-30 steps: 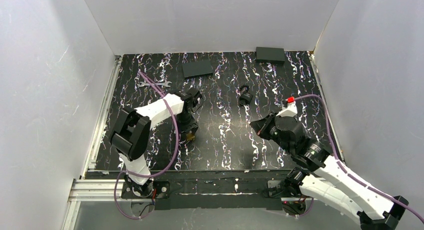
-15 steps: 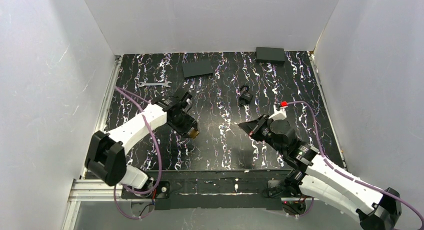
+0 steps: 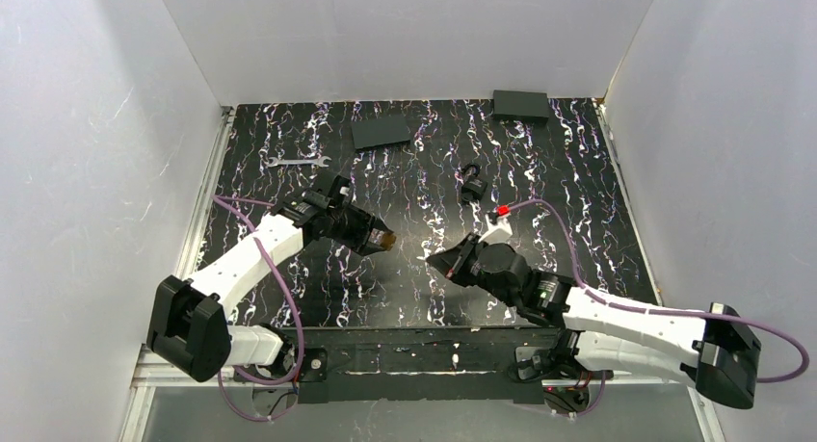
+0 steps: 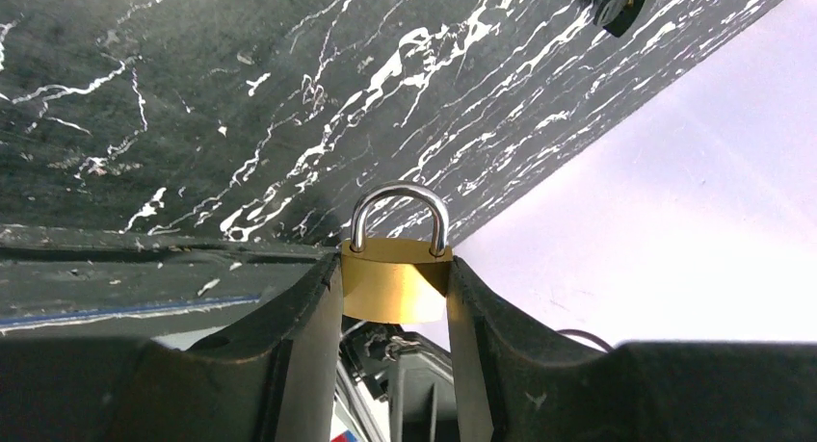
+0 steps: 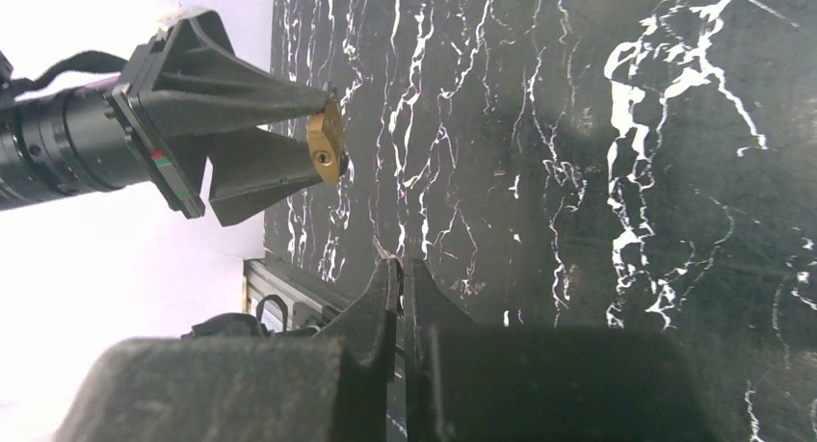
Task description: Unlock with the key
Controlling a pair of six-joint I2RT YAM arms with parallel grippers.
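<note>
The left gripper (image 4: 395, 269) has its two fingers clamped on the flat sides of a brass padlock (image 4: 395, 290). The silver shackle (image 4: 398, 206) is seated in the body at both legs and points out to the side of the fingers. From the right wrist view, the underside of the padlock, with its keyhole (image 5: 330, 157), faces roughly toward the right gripper (image 5: 400, 266). The right gripper's fingers are pressed together with no real gap between them. The two grippers sit near each other over the near middle of the black marbled table (image 3: 578, 163), tips facing and apart. The key cannot be made out in any view. Only a tiny pale speck shows at the tip of the closed right fingers, too small to identify. A second, dark padlock (image 3: 471, 184) lies on the table farther back, well apart from both grippers. An open-ended wrench (image 3: 299, 160) lies toward the far left. Two flat black blocks rest near the back edge, one at centre (image 3: 382, 131) and one at the right corner (image 3: 520, 106).
</note>
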